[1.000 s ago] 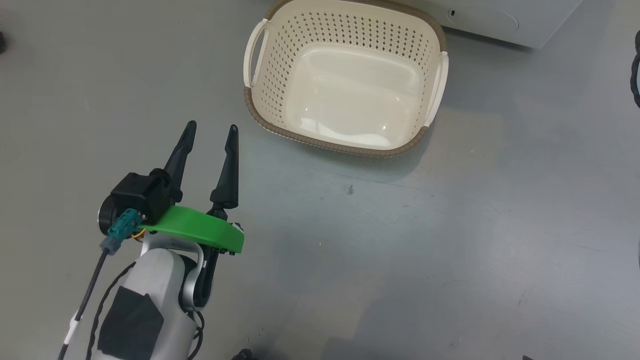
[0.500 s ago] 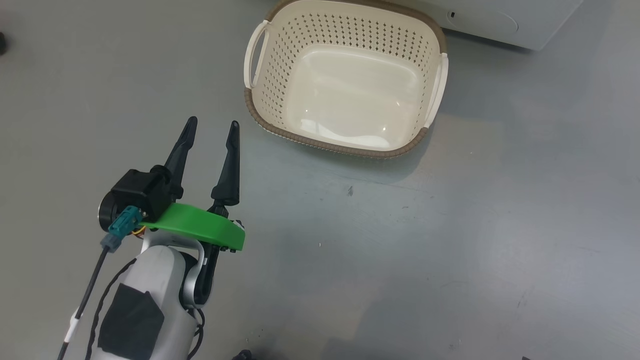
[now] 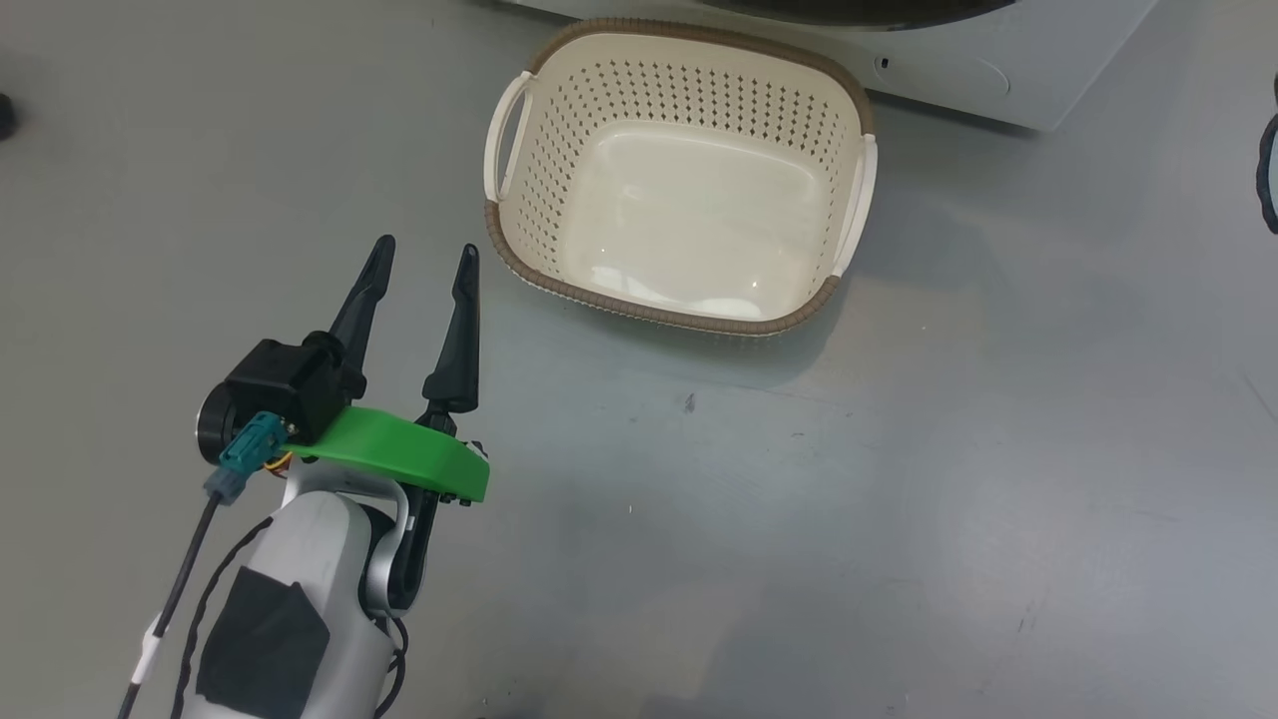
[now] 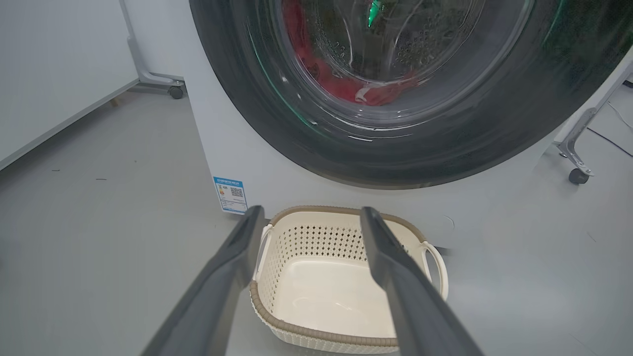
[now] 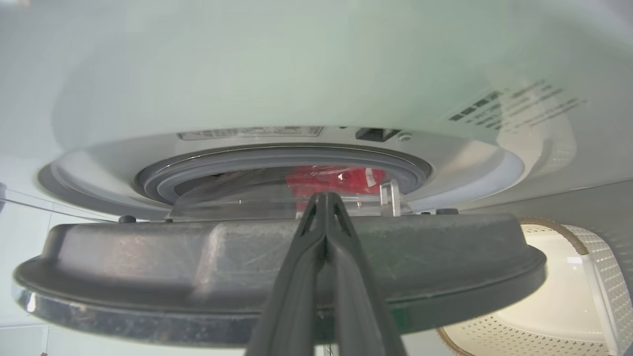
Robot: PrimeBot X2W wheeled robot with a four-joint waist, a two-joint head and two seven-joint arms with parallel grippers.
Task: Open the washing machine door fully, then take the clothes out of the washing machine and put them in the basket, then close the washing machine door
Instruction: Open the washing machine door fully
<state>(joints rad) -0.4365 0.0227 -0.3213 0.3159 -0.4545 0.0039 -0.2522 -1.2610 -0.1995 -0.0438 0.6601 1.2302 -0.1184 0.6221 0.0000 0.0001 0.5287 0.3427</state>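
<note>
A: Red clothes (image 4: 346, 91) lie inside the washing machine (image 4: 277, 163), behind its door (image 4: 445, 148), which stands ajar. The basket (image 3: 699, 95) sits on the floor (image 3: 899, 449) just before it.
B: Grippers?
A: Left gripper (image 3: 424, 248) spread wide, holding nothing. Right gripper (image 5: 325, 198) pinched closed, nothing between, at the door.

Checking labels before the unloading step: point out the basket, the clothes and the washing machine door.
basket (image 3: 689, 92), head view, perforated far wall.
clothes (image 4: 346, 89), left wrist view, red fabric behind the glass.
washing machine door (image 4: 420, 153), left wrist view, glossy black rim.
</note>
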